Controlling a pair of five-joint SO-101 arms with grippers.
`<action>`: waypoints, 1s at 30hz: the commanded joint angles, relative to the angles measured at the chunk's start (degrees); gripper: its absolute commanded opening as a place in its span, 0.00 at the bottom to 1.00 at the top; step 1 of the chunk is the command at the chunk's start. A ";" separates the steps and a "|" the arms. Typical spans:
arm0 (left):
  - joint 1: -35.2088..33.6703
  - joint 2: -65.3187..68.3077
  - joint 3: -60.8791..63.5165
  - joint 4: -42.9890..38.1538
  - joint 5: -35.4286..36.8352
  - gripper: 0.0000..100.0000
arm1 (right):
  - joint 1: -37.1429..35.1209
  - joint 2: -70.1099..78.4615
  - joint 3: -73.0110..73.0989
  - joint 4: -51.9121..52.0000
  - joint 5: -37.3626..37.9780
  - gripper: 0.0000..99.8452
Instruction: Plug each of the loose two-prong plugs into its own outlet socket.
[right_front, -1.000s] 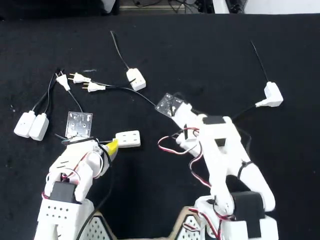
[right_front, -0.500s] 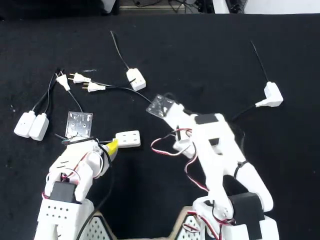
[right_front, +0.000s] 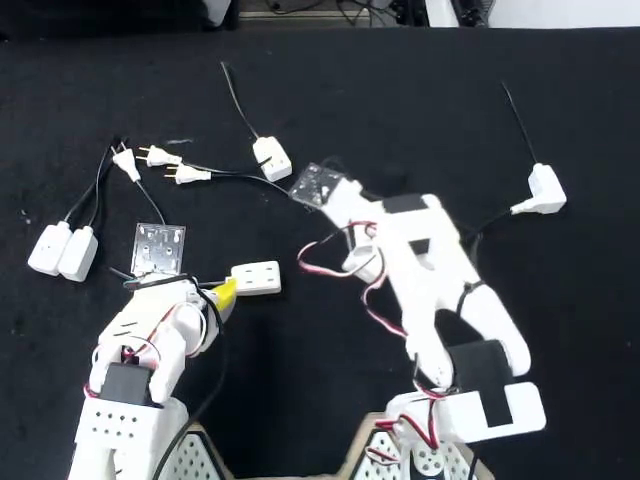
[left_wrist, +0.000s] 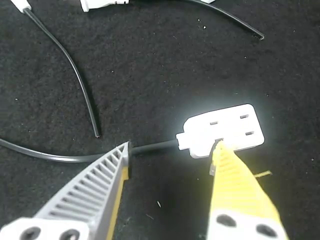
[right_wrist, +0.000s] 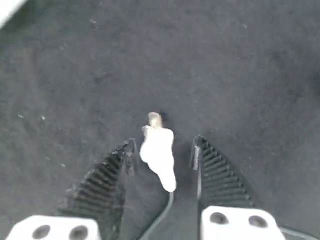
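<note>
A white outlet socket (left_wrist: 222, 130) (right_front: 256, 277) lies on the black table. My left gripper (left_wrist: 170, 147) is open over its cable end, and the yellow fingertip (left_wrist: 216, 147) touches the socket's edge. Between the black fingers of my right gripper (right_wrist: 162, 142) sits a white two-prong plug (right_wrist: 159, 150), prongs pointing away and cable trailing back. The right arm's wrist (right_front: 320, 186) is beside another small socket (right_front: 272, 158). Three loose plugs (right_front: 158, 156) lie at the far left.
Two white sockets (right_front: 62, 250) lie side by side at the left edge. An angled white socket (right_front: 545, 190) lies at the right. Thin black cables (right_front: 240, 176) cross the mat between the plugs and the right arm. The table's far edge is bare black cloth.
The right arm has swung away from me and to the left, carrying its wrist closer to the small socket. The left arm and the socket under it have not moved.
</note>
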 joint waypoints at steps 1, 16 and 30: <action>0.48 -0.44 -0.75 -0.88 -0.35 0.27 | 2.02 -0.57 -3.47 1.76 2.81 0.17; 0.48 -0.44 -0.75 -0.88 -0.44 0.27 | 3.34 -0.31 2.77 -5.54 7.12 0.12; 0.48 -0.44 -0.75 -0.88 -0.44 0.27 | 3.78 -0.84 4.62 -7.21 6.07 0.01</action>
